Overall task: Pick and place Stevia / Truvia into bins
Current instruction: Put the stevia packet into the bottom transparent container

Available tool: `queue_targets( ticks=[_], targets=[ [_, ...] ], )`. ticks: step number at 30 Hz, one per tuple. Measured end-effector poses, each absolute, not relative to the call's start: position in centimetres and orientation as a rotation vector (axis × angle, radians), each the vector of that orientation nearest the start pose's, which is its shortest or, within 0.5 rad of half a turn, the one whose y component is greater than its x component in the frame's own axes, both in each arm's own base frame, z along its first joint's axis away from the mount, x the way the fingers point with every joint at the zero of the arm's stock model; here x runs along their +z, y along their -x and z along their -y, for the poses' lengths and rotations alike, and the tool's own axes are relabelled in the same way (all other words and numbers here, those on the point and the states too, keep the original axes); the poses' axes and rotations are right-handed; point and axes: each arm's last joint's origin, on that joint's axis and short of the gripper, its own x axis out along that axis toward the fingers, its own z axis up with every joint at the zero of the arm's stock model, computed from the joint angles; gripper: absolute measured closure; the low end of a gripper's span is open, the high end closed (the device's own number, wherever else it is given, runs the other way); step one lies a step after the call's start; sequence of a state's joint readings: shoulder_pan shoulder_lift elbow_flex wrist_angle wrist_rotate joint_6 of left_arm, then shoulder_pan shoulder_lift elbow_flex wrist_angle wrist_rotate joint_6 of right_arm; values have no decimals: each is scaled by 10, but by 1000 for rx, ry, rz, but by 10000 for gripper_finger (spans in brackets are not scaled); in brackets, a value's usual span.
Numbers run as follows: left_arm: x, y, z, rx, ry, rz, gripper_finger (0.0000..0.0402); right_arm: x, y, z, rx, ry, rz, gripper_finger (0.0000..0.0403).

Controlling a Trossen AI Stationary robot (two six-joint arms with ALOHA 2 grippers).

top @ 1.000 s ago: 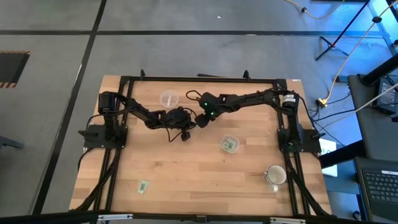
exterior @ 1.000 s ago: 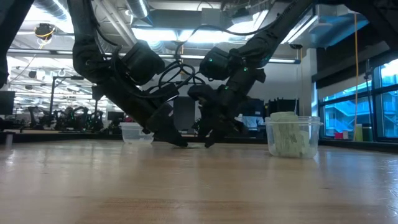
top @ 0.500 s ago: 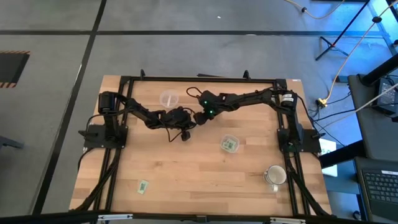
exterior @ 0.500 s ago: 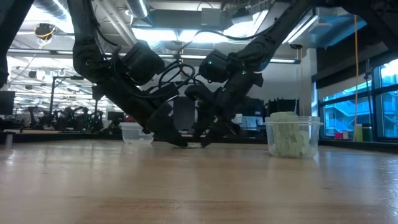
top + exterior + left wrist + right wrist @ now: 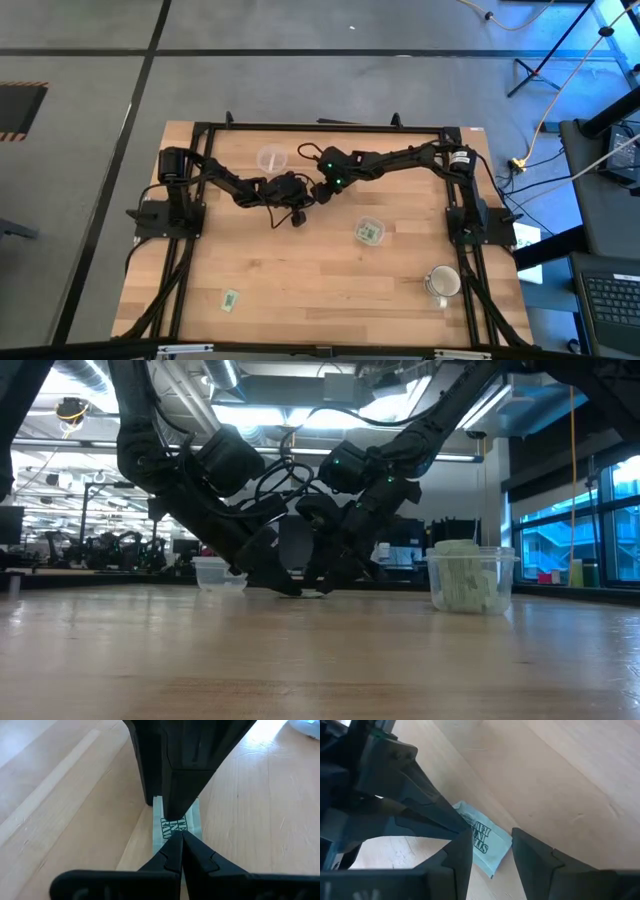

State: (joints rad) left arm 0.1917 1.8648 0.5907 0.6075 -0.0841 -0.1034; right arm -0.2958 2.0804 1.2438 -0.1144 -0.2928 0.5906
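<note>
A light green Stevia packet [image 5: 176, 822] lies flat on the table's middle, between both grippers. My left gripper [image 5: 180, 836] is shut, its tips down on the packet. My right gripper [image 5: 492, 855] is open, and its two fingers stand on either side of the same packet [image 5: 482, 840]; I cannot tell whether they touch it. In the high view the two grippers meet tip to tip, left [image 5: 303, 200] and right [image 5: 321, 191]. Another packet [image 5: 231, 298] lies flat near the table's near left corner. One clear cup [image 5: 370, 231] holds green packets, and the other [image 5: 271, 158] looks empty. My left gripper presses its shut fingertips [image 5: 172, 847] down on one end of the packet [image 5: 167, 832], coming slanting from the table's left and above. The fingers lie along the packet. The packet stays flat on the wood.
A whitish mug [image 5: 442, 283] with a handle stands near the table's near right corner. The empty cup [image 5: 220, 573] sits just beyond the left arm. Bare wood lies across the near half of the table [image 5: 320, 290].
My right gripper has moved a little toward the table's left and down, closing in on the left gripper's tips until its fingers stand around the packet. The left gripper and the packet have kept still.
</note>
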Motion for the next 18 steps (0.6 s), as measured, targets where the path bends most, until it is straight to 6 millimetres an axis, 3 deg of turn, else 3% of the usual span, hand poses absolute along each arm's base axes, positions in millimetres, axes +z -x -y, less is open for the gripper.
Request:
queue_targets(
  ticks=[9, 18],
  targets=[
    [80, -295, -60, 300, 131, -655, 400, 114, -396, 112, -260, -845, -909, 265],
    [79, -295, -60, 300, 131, -655, 400, 113, -396, 111, -255, -847, -919, 317]
  ],
)
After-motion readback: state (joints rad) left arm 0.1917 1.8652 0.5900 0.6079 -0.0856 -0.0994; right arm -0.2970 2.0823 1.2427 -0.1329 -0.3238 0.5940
